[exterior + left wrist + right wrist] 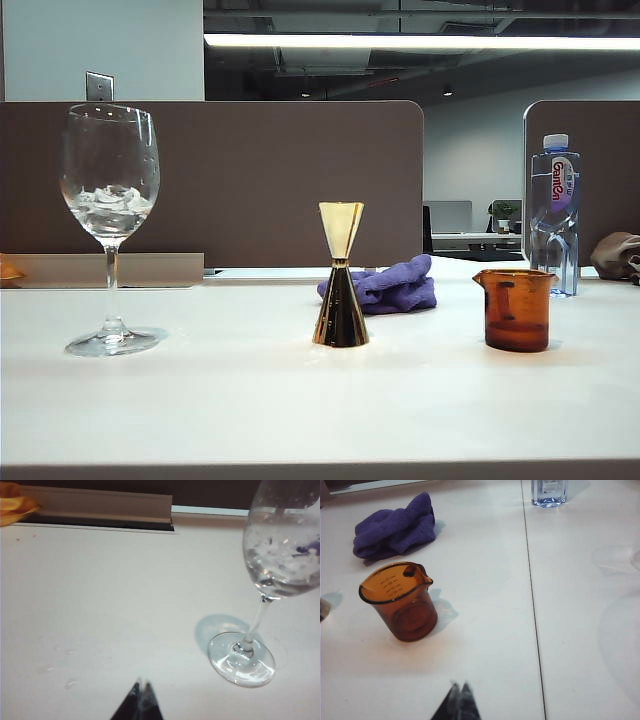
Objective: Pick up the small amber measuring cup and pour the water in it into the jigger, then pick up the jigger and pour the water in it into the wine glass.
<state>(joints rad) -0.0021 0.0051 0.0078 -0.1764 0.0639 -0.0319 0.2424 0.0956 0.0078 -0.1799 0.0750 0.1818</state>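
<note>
Right gripper (460, 692) closed and empty, fingertips together above bare table (485, 645), near amber cup (400, 602). Left gripper (141, 689) likewise pinched together, holding nothing, near wine glass (260, 580). In exterior view: glass at left, upright, with what looks like ice in bowl; jigger (340, 280) upright mid-table; cup at right. Purple cloth (390, 285) behind jigger, bottle (555, 215) behind cup.

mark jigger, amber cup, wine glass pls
jigger (340, 310): exterior view, lower cone.
amber measuring cup (410, 617): right wrist view, side wall.
wine glass (110, 165): exterior view, bowl.
</note>
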